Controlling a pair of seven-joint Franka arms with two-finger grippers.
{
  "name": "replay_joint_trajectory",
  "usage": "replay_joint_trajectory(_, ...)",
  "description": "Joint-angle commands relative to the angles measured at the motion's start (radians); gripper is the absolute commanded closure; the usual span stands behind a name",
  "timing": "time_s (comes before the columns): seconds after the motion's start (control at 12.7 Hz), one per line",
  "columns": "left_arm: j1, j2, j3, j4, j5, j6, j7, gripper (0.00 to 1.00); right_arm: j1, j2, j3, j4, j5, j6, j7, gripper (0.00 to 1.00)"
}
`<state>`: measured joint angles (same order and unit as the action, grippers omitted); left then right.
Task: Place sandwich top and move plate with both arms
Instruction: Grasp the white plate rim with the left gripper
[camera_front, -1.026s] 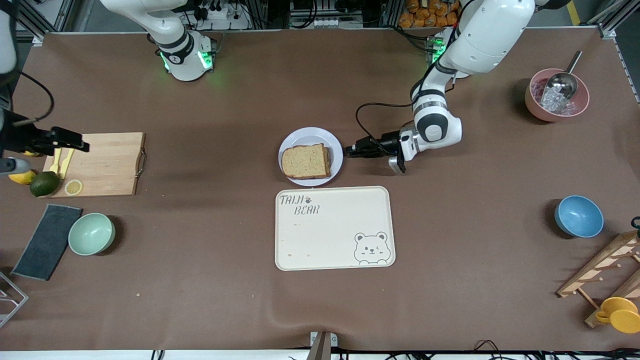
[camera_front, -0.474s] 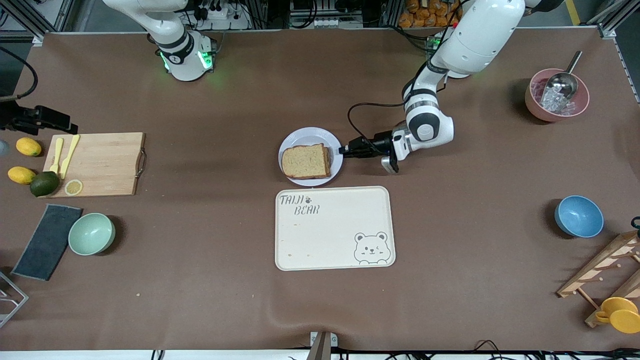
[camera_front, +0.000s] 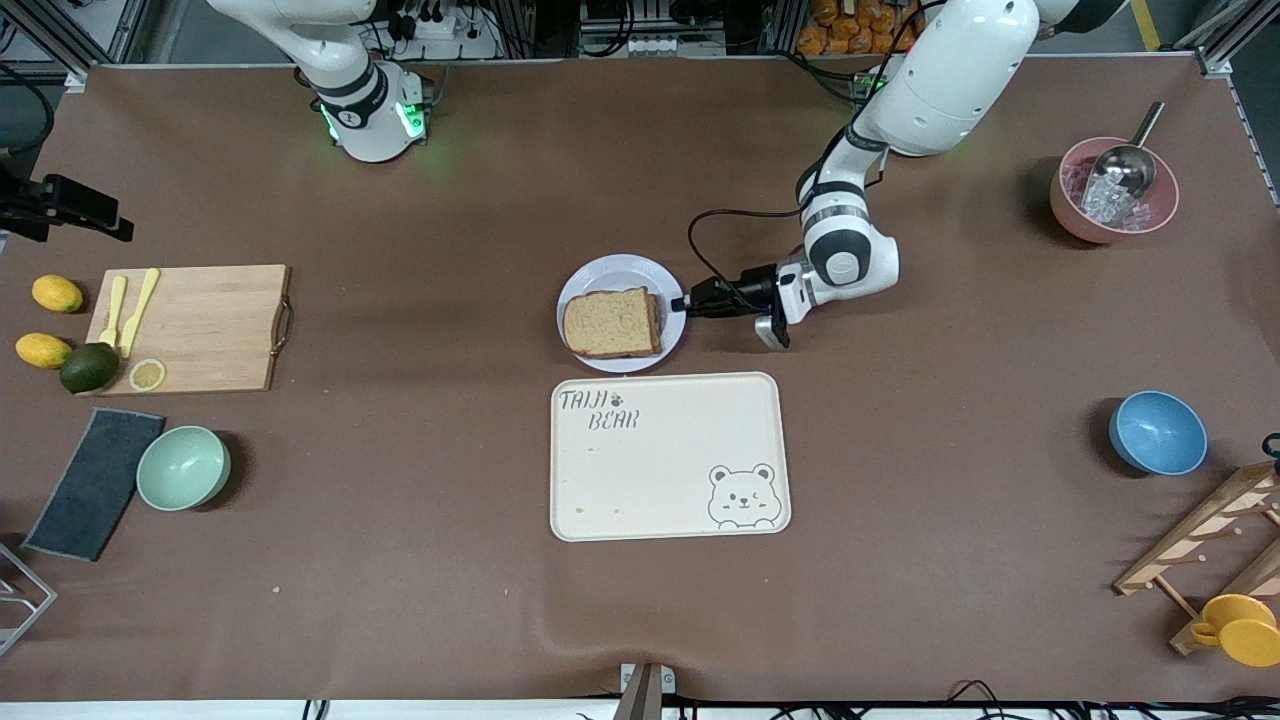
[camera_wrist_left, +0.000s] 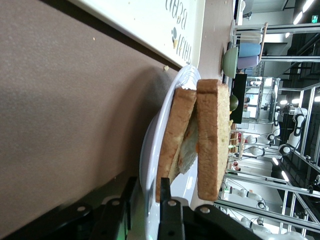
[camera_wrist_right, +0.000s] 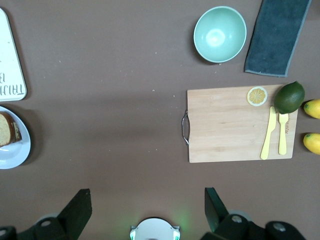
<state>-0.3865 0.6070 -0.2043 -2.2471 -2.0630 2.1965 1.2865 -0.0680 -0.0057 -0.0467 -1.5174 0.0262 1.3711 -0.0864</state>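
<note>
The sandwich top (camera_front: 612, 322), a plain brown bread slice, lies on a lower slice on the plate (camera_front: 625, 270) at mid-table. In the left wrist view the top slice (camera_wrist_left: 210, 140) rests over egg and the lower slice on the plate (camera_wrist_left: 150, 145). My left gripper (camera_front: 684, 303) is low at the plate's rim on the left arm's side. It is closing, with one finger (camera_wrist_left: 165, 200) over the rim and the other under it. My right gripper (camera_front: 105, 218) is open and empty, high over the table's right-arm end; its fingers (camera_wrist_right: 75, 210) are spread wide.
The cream bear-printed tray (camera_front: 665, 460) lies just nearer the camera than the plate. A cutting board (camera_front: 200, 325) with cutlery, lemons, a green fruit, a mint bowl (camera_front: 183, 467) and a dark cloth are at the right arm's end. Pink bowl (camera_front: 1113, 190), blue bowl (camera_front: 1157, 432) and wooden rack (camera_front: 1210, 540) are at the left arm's end.
My left gripper has slid toward the plate and now straddles its rim. My right gripper has drawn away from over the cutting board toward the robots' side of the table.
</note>
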Motion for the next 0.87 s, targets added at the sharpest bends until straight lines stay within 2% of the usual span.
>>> replay_joint_trajectory(0.0,-0.014,0.031,0.000,0.024,-0.046,0.014,0.031,0.84,-0.023,-0.026,0.025,0.011,-0.018,-0.003,0.007,0.00)
replay_joint_trajectory(0.32,-0.014,0.051,0.000,0.047,-0.048,0.014,0.048,0.99,-0.041,-0.037,0.024,0.009,-0.003,0.060,0.016,0.00)
replay_joint_trajectory(0.79,0.003,0.024,-0.001,0.035,-0.046,0.005,0.117,1.00,-0.042,-0.031,0.022,0.036,-0.005,0.062,0.016,0.00)
